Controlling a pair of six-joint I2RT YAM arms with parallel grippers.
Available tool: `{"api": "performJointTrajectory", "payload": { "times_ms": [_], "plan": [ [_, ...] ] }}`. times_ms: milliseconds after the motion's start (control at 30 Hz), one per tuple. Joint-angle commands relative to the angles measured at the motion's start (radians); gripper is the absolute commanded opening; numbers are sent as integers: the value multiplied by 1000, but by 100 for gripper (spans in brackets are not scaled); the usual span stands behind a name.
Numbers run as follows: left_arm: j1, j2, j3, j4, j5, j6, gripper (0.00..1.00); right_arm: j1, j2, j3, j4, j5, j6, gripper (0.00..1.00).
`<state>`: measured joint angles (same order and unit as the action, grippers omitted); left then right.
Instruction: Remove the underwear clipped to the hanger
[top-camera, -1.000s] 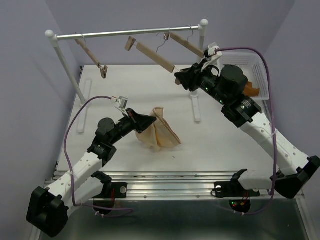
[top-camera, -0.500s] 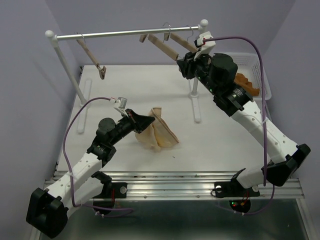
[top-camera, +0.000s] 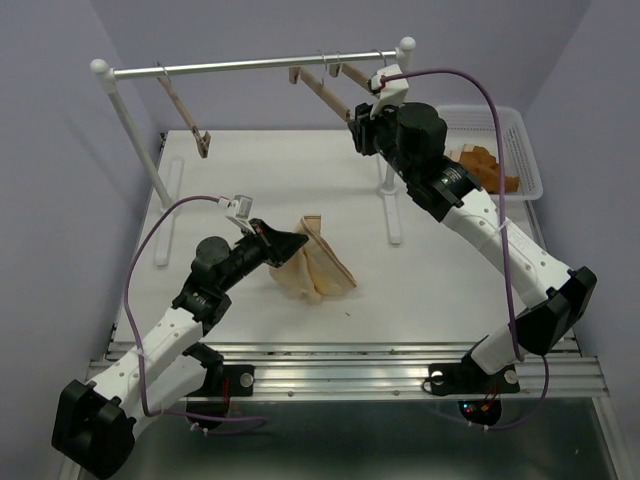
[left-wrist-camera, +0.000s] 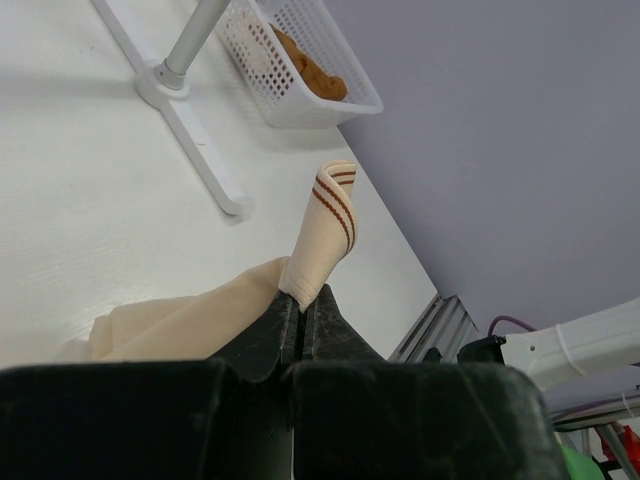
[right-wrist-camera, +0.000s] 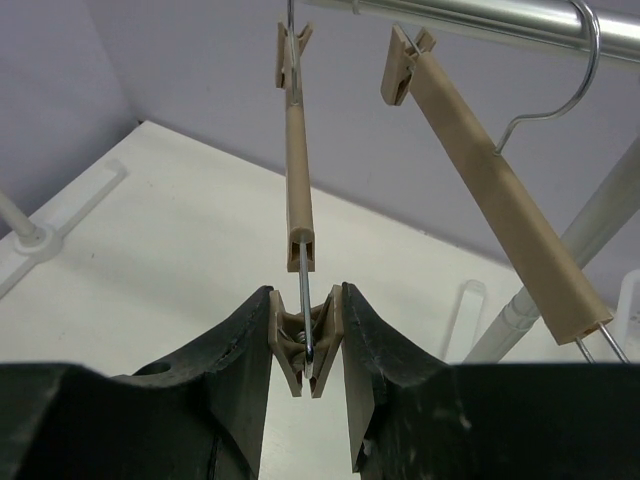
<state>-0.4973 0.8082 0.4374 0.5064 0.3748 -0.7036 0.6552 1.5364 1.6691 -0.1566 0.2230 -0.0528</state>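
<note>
The beige underwear (top-camera: 320, 265) hangs from my left gripper above the white table, off the hangers. My left gripper (top-camera: 292, 243) is shut on its striped waistband, which sticks up past the fingertips in the left wrist view (left-wrist-camera: 330, 220); that gripper (left-wrist-camera: 303, 298) holds it low over the table. My right gripper (top-camera: 357, 127) is raised under the rod and shut on the end clip (right-wrist-camera: 307, 345) of the middle wooden hanger (right-wrist-camera: 298, 170), whose bar slants up to the rod (top-camera: 318, 88). In its wrist view the right gripper (right-wrist-camera: 306, 294) has the clip squeezed between both fingers. No cloth hangs from that clip.
A rack with a silver rod (top-camera: 250, 66) on two white posts crosses the back of the table. A second hanger (right-wrist-camera: 500, 195) hangs right of the held one, a third (top-camera: 185, 110) at the left. A white basket (top-camera: 523, 150) holding brown cloth (top-camera: 487, 160) stands at the back right.
My right arm has come down a little and moved left and back toward the rod, carrying the hanger's clip end with it. My left gripper and the underwear have not moved.
</note>
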Motion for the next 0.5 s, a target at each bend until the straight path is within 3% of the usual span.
{"api": "performJointTrajectory", "payload": {
  "times_ms": [0,133,167,233,267,467],
  "plan": [
    [-1,-29,18,35,-10,12,0,7,-27,14,55,29,-15,1],
    [0,-33,21,27,-16,7,0,18,-51,-23,68,-7,-1,2],
    [-1,-33,23,26,-16,6,0,18,-59,-32,75,-22,8,15],
    [-1,-33,26,26,-17,4,0,18,-84,-46,74,-46,14,31],
    [0,-33,29,24,-17,3,0,18,-93,-49,71,-66,21,50],
    [-1,-37,32,23,-17,-5,0,18,-157,-78,57,-114,44,98]
  ]
}}
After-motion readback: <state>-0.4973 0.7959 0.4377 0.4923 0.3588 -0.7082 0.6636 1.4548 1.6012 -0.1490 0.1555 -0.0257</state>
